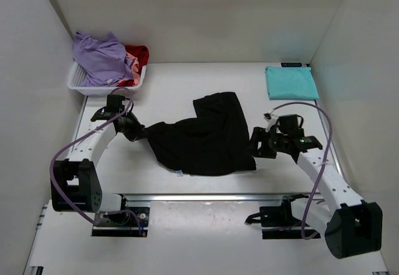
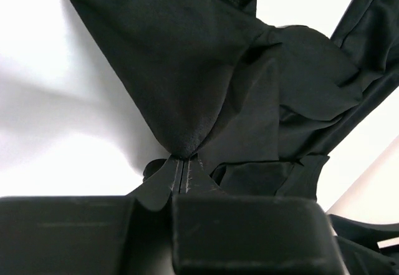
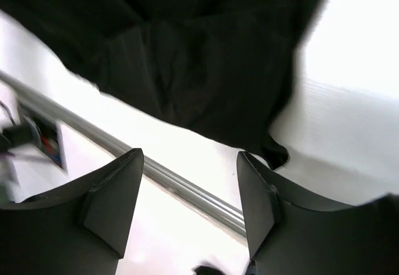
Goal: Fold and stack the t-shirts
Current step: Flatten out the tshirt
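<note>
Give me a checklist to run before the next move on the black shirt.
1. Grip: left hand shut on the black t-shirt: ok.
2. Free side: right hand open, gripping nothing: ok.
3. Lie: black t-shirt flat on the table: not ok, it is bunched toward the left hand.
4. Stack: teal t-shirt folded, apart from the black one: ok.
5. Which part of the shirt the left hand pinches: cannot tell.

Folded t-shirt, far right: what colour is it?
The folded t-shirt is teal, clearest in the top view.
</note>
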`<state>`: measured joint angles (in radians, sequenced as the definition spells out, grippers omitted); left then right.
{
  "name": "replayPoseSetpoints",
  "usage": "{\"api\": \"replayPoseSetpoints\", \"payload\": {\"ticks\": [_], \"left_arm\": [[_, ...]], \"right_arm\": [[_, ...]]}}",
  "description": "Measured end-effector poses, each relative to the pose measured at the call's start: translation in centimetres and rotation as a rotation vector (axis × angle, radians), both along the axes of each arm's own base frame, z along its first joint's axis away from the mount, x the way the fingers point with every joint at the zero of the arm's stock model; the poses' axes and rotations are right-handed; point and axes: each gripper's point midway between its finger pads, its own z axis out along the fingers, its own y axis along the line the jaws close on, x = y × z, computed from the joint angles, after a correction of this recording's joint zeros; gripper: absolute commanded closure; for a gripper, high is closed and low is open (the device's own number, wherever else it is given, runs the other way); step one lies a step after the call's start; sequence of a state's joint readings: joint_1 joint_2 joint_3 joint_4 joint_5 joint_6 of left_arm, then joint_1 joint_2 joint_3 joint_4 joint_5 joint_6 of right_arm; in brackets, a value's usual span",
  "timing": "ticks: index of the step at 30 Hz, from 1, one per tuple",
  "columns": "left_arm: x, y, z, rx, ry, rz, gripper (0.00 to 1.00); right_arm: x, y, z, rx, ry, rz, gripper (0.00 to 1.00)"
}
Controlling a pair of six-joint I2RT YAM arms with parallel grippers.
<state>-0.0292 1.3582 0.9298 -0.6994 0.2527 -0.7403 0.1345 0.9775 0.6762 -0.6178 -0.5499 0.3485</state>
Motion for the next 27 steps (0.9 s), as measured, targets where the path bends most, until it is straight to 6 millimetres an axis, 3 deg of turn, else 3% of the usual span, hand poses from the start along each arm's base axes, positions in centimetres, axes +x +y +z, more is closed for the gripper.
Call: {"api": "replayPoseSetpoints", "payload": {"ticks": [6, 8, 14, 19, 23, 27], "left_arm": [[0.5, -0.6, -0.4, -0.008, -0.003, -0.029, 1.0], [0.4, -0.7, -0.4, -0.008, -0.003, -0.036, 1.0], [0.1, -1.2, -0.5, -0.005, 0.002, -0.064, 1.0], [-0.1, -1.5, -0.6, -0.01, 0.004, -0.076, 1.0], [-0.6, -1.6, -1.0, -0.016, 0.018, -0.08, 1.0], [-1.2, -1.7, -1.1, -0.028, 0.018, -0.08, 1.0]], "right_arm": [[-0.9, 5.5, -1.8, -0.082, -0.105, 0.337, 0.32], [-0.3, 6.8, -2.3, -0.1, -0.162, 0.4, 0.3], [4.1, 7.6, -5.6, -0.236, -0.255, 0.441, 0.25], [6.6, 8.7, -6.7, -0.303, -0.33, 0.491, 0.24], [7.3, 10.1, -6.9, -0.312, -0.361, 0.549, 0.25], [5.7, 11.7, -6.9, -0.287, -0.369, 0.63, 0.24]]}}
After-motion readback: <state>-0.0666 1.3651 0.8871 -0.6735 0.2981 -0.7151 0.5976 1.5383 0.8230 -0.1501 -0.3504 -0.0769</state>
